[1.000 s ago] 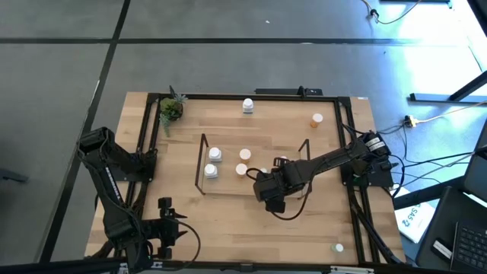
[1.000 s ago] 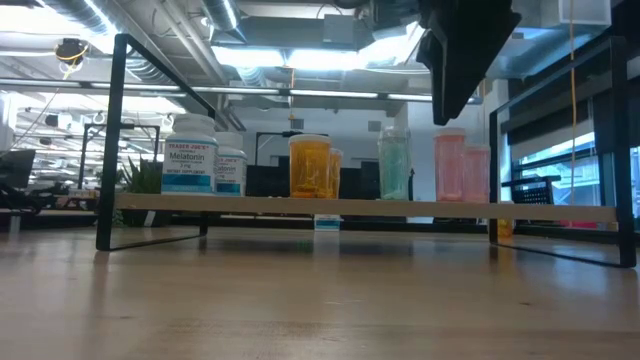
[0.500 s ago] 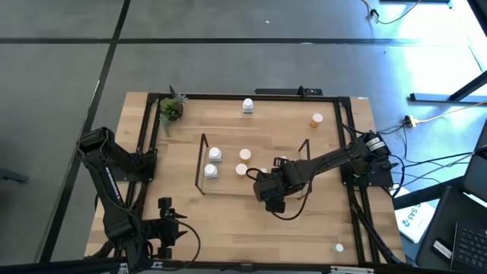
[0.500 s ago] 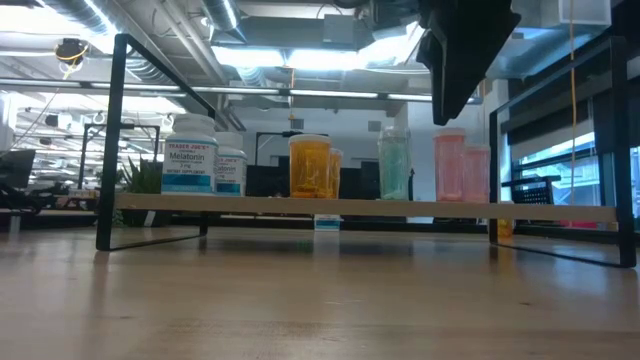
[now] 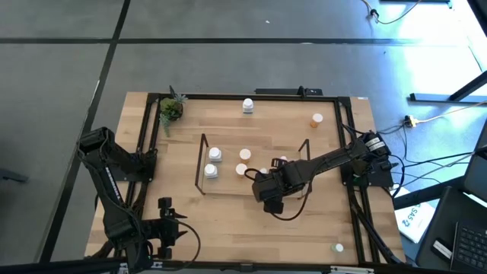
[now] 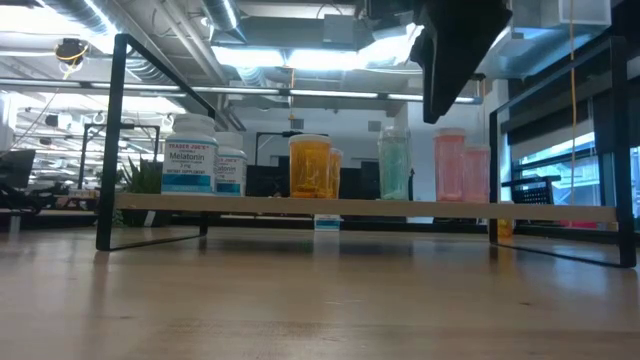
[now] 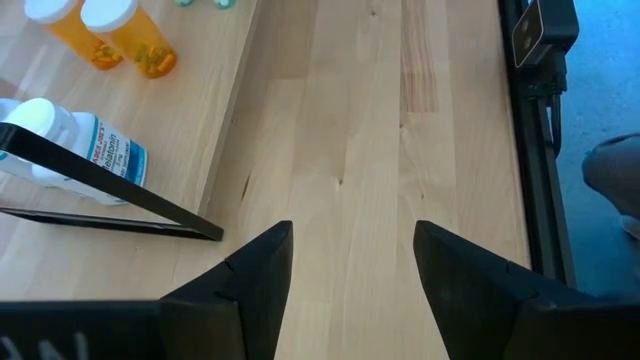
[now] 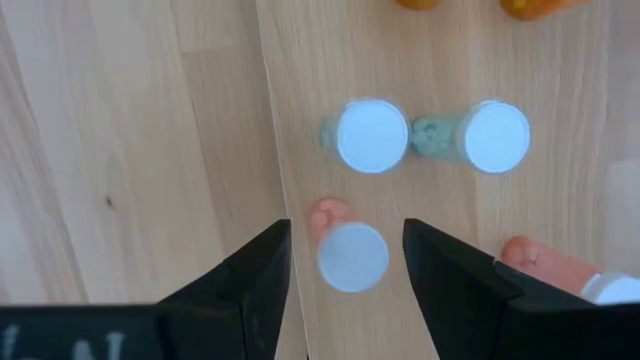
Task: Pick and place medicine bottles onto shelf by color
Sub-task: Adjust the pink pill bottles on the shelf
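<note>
Shelf: low black-wire rack with light wood board, stood mid-table. On it, seen from the low view, in a row: two white melatonin bottles, two orange bottles, teal bottles, two pink bottles. Off the shelf, on the table: one white bottle at the far edge, one orange bottle near the far right corner, one small white-capped bottle by the near right edge. Potted plant: far left corner. Right gripper: fingers apart, empty, poised above a pink bottle's cap on the shelf. Left gripper: parked at the near left, fingers apart, empty.
</note>
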Controlling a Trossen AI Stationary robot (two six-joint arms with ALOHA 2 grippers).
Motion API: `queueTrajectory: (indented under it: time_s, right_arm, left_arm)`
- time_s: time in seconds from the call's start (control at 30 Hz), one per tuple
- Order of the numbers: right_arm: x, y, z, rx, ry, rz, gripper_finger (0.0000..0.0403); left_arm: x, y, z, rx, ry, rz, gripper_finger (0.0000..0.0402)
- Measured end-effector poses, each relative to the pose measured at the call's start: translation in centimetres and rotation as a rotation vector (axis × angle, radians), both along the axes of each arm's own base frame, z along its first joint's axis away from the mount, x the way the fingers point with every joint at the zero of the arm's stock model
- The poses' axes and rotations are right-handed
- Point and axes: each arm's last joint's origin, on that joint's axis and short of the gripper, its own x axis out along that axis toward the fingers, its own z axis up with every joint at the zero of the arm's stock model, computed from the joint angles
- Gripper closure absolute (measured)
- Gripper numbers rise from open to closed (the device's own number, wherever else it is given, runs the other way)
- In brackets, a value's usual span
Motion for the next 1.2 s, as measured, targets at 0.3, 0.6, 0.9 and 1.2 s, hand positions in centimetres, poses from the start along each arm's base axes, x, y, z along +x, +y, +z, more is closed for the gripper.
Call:
queueTrajectory:
  time_s: [0.3, 0.6, 0.9, 1.2]
  right_arm:
    - [0.0, 0.0, 0.0, -0.005, 0.002, 0.017, 0.0207]
    - [0.1, -0.2, 0.0, -0.006, 0.002, 0.011, 0.0207]
    - [0.1, -0.6, -0.1, -0.002, 0.017, 0.001, 0.0207]
    - [0.5, -0.4, -1.8, 0.017, 0.105, 0.049, 0.0207]
  left_arm:
    - [0.0, 0.0, 0.0, 0.002, 0.000, -0.002, 0.0198]
    - [0.0, 0.0, 0.0, 0.018, 0.004, -0.018, 0.0198]
    - [0.0, 0.0, 0.0, 0.017, 0.004, -0.018, 0.0198]
    - [0.0, 0.0, 0.0, 0.017, 0.004, -0.018, 0.0198]
